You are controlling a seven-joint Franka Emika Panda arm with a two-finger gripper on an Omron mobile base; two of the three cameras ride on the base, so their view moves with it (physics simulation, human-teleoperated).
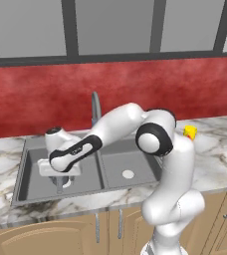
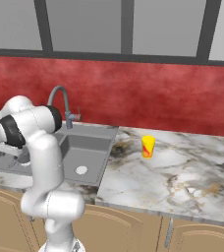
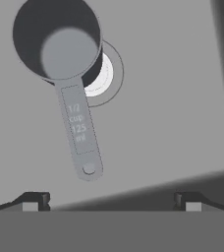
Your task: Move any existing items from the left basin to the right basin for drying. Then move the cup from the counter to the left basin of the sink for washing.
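Gripper (image 3: 112, 201) hangs wide open and empty right above the measuring cup (image 3: 60, 47), which sits in the left basin (image 1: 85, 182) partly over the white drain (image 3: 103, 75). Yellow cup (image 2: 148, 146) stands well away on the counter (image 2: 182, 172), faucet (image 2: 61, 101) behind.

Grey handled measuring cup (image 3: 60, 44) upright over left basin's (image 3: 173, 98) white drain, yellow cup (image 2: 148, 146) upright on marble counter (image 2: 182, 172) — right of sink (image 2: 92, 142).
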